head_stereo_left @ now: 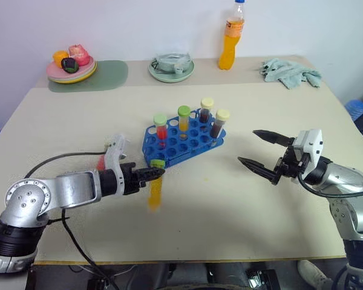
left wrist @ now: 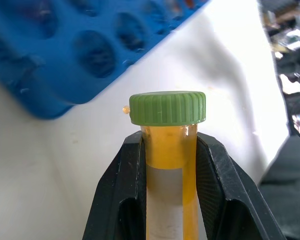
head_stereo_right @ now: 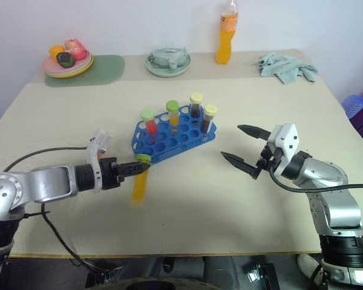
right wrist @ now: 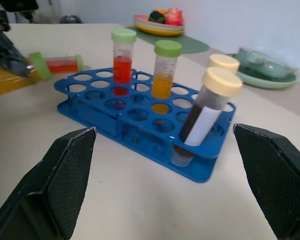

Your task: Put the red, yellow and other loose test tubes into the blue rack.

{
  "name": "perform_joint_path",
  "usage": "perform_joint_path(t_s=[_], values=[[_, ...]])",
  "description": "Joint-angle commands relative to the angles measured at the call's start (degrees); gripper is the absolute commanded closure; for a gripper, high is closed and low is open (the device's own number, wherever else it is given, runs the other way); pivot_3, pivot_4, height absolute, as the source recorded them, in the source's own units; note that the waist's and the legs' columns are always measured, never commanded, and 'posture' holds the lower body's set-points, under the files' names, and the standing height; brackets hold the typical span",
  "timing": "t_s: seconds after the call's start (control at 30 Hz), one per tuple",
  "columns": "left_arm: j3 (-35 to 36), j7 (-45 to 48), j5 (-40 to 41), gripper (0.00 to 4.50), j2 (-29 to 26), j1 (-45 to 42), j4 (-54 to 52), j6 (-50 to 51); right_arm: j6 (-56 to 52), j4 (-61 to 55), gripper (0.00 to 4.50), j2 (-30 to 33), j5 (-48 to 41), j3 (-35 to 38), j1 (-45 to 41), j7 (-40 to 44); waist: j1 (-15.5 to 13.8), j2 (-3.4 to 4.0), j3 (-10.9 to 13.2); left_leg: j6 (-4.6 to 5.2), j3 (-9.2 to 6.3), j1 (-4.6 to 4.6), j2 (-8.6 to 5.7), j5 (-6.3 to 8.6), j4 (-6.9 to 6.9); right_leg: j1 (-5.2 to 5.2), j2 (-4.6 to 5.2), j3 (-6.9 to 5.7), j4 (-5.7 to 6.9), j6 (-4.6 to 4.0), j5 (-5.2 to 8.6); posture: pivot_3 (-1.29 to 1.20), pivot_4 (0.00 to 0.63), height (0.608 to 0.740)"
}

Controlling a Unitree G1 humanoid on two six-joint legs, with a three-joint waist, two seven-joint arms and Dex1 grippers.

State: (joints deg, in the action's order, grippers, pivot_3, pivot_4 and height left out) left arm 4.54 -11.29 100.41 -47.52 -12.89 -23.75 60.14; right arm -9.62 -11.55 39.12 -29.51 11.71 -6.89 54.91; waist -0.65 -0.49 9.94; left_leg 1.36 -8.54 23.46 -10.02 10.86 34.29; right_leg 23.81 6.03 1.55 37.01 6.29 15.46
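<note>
Four tubes stand in the blue rack (head_stereo_left: 184, 139). Left gripper (head_stereo_left: 154, 174) is clamped on a yellow tube (head_stereo_left: 155, 188) just below its green cap, near the rack's corner, above the surface. One red tube (right wrist: 60, 63) lies loose. Right gripper (head_stereo_left: 263, 151) gapes wide, empty.

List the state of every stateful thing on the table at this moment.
left gripper: shut on yellow tube
yellow tube: lifted, capped
right gripper: open, holding nothing
blue rack: holds four upright capped tubes
red tube: lying on table, capped
orange bottle: upright, capped
</note>
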Motion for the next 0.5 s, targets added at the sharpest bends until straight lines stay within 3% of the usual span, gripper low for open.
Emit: perform_joint_path(t_s=[0.03, 0.1, 0.17, 0.4, 0.5], values=[[3.51, 11.96, -17.20, 3.76, 1.76, 1.61, -6.83, -9.68, 1.27, -0.69, 0.00, -0.45, -0.08, 1.24, 0.06, -0.41, -0.08, 0.01, -0.01, 0.08, 0.22, 0.00, 0.05, 0.05, 0.00, 0.06, 0.13, -0.03, 0.01, 0.00, 0.00, 0.00, 0.150, 0.740], [1.51, 16.69, -34.91, 3.76, 1.57, 2.61, -8.83, -19.94, 1.56, -1.10, 0.00, -0.50, -0.04, 1.76, 0.75, -0.80, -0.10, -0.02, 0.00, 0.20, 0.50, -0.01, 0.05, 0.13, -0.01, 0.07, 0.37, -0.14, -0.04, 0.01, -0.01, 0.00, 0.150, 0.740], [0.45, 21.41, -42.03, 3.76, 2.99, 3.09, -8.21, -24.73, 1.78, -1.25, 0.00, -0.39, -0.19, 2.18, 1.30, -0.94, -0.15, -0.01, -0.01, 0.31, 0.67, 0.00, 0.05, 0.19, 0.00, 0.06, 0.56, -0.26, -0.19, 0.01, -0.05, 0.00, 0.150, 0.740], [-2.02, 40.48, -55.31, 3.76, 10.82, 0.01, 0.15, -40.64, 2.23, -3.69, 0.00, -0.38, -0.31, 4.17, 4.77, -2.85, -0.30, 0.00, 0.00, 0.60, 0.72, 0.02, 0.04, 0.38, -0.08, -0.12, 0.55, -0.34, -0.83, 0.39, -0.28, 0.00, 0.150, 0.740], [-2.22, 48.01, -54.38, 3.76, 15.19, -2.17, 4.33, -43.35, 2.55, -5.54, 0.00, -1.04, -0.12, 4.76, 6.50, -4.55, -0.28, 0.00, -0.01, 0.64, 0.72, 0.02, 0.04, 0.40, -0.10, -0.12, 0.55, -0.35, -0.86, 0.42, -0.29, 0.00, 0.150, 0.740]])
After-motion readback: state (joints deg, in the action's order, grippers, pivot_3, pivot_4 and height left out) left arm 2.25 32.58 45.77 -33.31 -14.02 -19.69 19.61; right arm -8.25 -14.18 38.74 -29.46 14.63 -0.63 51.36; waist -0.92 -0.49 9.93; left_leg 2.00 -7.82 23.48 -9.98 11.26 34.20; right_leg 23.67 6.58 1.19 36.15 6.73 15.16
